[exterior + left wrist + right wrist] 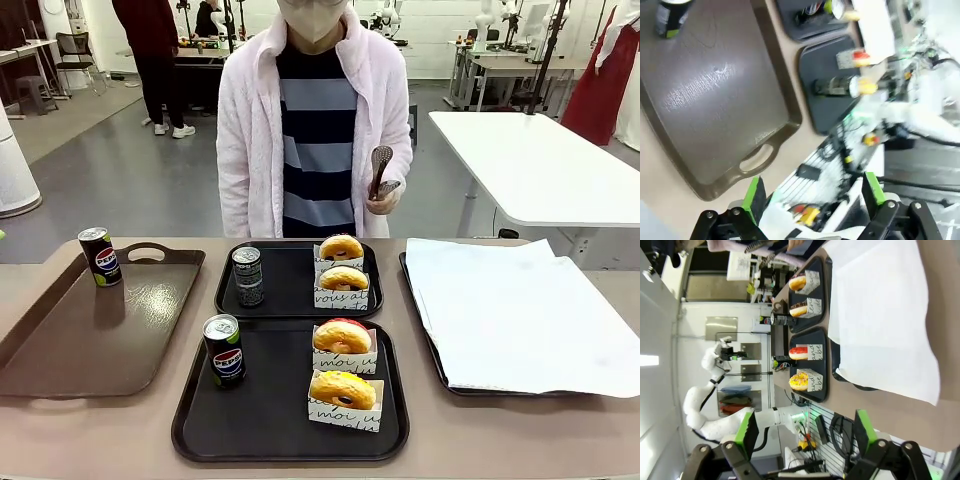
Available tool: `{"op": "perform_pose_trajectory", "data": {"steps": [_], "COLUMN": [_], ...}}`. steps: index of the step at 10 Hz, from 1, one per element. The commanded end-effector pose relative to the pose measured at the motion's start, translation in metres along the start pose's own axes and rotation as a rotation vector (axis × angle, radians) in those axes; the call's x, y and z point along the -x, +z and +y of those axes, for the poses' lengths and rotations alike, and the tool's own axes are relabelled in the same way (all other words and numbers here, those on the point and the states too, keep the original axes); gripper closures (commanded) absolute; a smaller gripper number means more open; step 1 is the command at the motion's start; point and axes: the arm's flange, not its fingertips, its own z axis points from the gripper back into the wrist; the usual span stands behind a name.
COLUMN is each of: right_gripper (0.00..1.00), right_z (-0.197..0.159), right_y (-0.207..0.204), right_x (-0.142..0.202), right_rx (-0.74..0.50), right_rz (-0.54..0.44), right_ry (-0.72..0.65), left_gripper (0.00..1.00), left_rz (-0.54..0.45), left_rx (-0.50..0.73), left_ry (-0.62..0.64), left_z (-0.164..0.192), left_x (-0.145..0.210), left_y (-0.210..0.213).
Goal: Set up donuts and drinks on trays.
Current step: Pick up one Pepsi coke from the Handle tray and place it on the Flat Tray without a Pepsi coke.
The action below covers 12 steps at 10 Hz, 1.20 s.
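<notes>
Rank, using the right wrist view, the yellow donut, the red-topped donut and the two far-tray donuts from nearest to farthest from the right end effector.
From the right end effector:
1. Yellow donut, near tray's closest end.
2. Red-topped donut, same tray, next along.
3. Chocolate-edged donut, far tray.
4. Last donut, far tray, by the person.

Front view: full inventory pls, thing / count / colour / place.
Black trays: 2, middle of table, near one, far one.
Donuts: 4, golden-yellow, one red-topped, in white paper holders; two per black tray, right side.
Pepsi cans: 2, black; one on near black tray, one on brown tray.
Grey can: 1, dark, far black tray.
Brown tray: 1, glossy, handled, left.
Paper-lined tray: 1, white sheet, right.
Tongs: 1, dark, in person's hand.
Left gripper: open, empty.
Right gripper: open, empty.
</notes>
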Motion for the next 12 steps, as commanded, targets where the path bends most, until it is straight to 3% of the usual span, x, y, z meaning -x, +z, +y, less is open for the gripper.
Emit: {"op": "perform_pose_trajectory", "data": {"steps": [1, 4, 7, 12], "right_gripper": [0.00, 0.00, 0.00, 0.00], "right_z": [0.000, 0.000, 0.000, 0.000], "right_y": [0.000, 0.000, 0.000, 0.000], "right_x": [-0.001, -0.001, -0.001, -0.001], "right_rx": [-0.017, -0.017, -0.017, -0.017], "right_rz": [-0.007, -0.007, -0.007, -0.007], "right_ry": [0.015, 0.015, 0.015, 0.015], "left_gripper": [0.00, 0.00, 0.00, 0.00], "left_rz": [-0.175, -0.333, -0.325, -0.332], "left_rx": [0.094, 0.110, 0.149, 0.110], "left_ry": [0.053, 0.086, 0.094, 0.126], "left_z": [0.025, 0.057, 0.054, 0.061], "left_x": [0.005, 0.056, 0.064, 0.065], "left_y": [0.038, 0.067, 0.077, 0.082]}}
